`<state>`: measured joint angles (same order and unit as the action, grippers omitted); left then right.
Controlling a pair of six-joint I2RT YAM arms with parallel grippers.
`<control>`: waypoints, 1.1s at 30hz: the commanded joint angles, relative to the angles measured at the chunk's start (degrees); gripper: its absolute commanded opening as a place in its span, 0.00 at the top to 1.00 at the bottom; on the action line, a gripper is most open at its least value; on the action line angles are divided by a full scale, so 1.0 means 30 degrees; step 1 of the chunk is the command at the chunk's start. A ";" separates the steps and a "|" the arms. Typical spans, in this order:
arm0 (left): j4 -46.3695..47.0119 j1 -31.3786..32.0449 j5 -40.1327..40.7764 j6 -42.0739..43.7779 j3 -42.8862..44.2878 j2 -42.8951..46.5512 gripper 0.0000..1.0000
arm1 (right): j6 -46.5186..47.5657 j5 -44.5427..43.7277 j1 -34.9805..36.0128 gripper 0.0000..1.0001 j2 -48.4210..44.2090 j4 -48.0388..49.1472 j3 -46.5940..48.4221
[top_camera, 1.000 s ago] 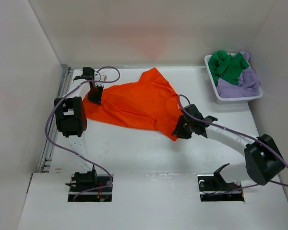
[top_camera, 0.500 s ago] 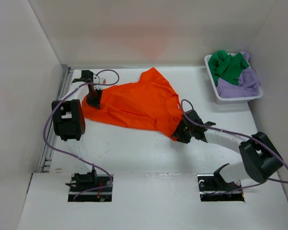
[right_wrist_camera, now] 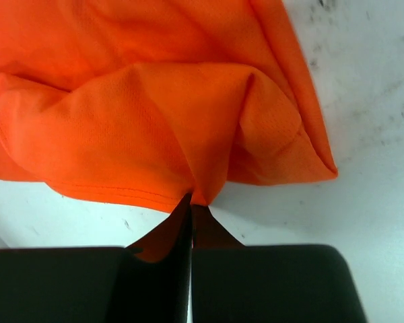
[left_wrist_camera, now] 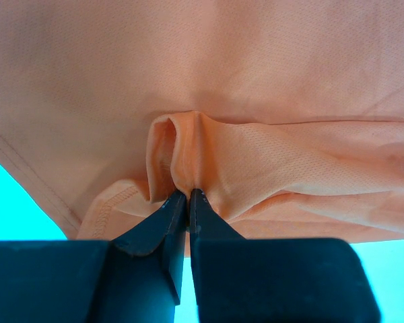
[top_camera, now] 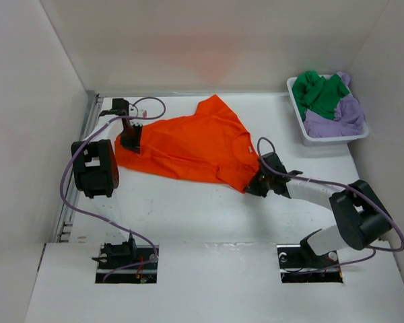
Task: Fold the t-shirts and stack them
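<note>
The orange t-shirt (top_camera: 188,142) lies spread across the middle of the table. My left gripper (top_camera: 129,142) is shut on a pinched fold of the orange t-shirt (left_wrist_camera: 256,101) at its left edge; the left gripper (left_wrist_camera: 188,194) tips press together with cloth between them. My right gripper (top_camera: 254,186) is shut on the shirt's near right corner, and in the right wrist view the right gripper (right_wrist_camera: 191,202) holds a bunched fold of the orange t-shirt (right_wrist_camera: 141,114) just above the table. The green t-shirt (top_camera: 318,93) and the lavender t-shirt (top_camera: 340,114) lie crumpled in the basket.
A white basket (top_camera: 301,126) stands at the back right, close to the right wall. White walls enclose the table on the left, back and right. Purple cables loop from both arms, and the left arm's elbow (top_camera: 94,167) hangs over the table's left side.
My right gripper has lowered onto the shirt's near right corner and shut on it. The left gripper has barely moved, still gripping the cloth.
</note>
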<state>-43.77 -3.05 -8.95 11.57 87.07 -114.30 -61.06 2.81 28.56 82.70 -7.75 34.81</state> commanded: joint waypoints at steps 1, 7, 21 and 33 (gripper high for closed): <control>0.0175 -0.0755 -0.0970 -0.0751 0.1089 0.0896 1.00 | 0.0690 -0.0059 -0.0478 1.00 0.0704 0.0533 0.1076; -0.1226 -0.1137 -0.1060 -0.1367 1.0794 -0.2731 1.00 | 0.5432 0.1524 -0.3465 1.00 0.4713 -0.2974 1.2162; 0.0702 -0.3481 -0.2669 0.0502 0.6329 0.4810 0.97 | 0.8638 -0.0435 -0.4295 1.00 -0.2008 -0.7790 1.3409; 0.0237 -0.4183 -0.1093 0.5221 -0.6607 0.5876 0.80 | 0.2599 -0.0702 -0.0511 1.00 -0.4775 -0.2077 -0.0409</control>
<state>-43.16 -14.28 -14.74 21.30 69.19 -96.82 -49.23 2.09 26.39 68.60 -23.51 33.12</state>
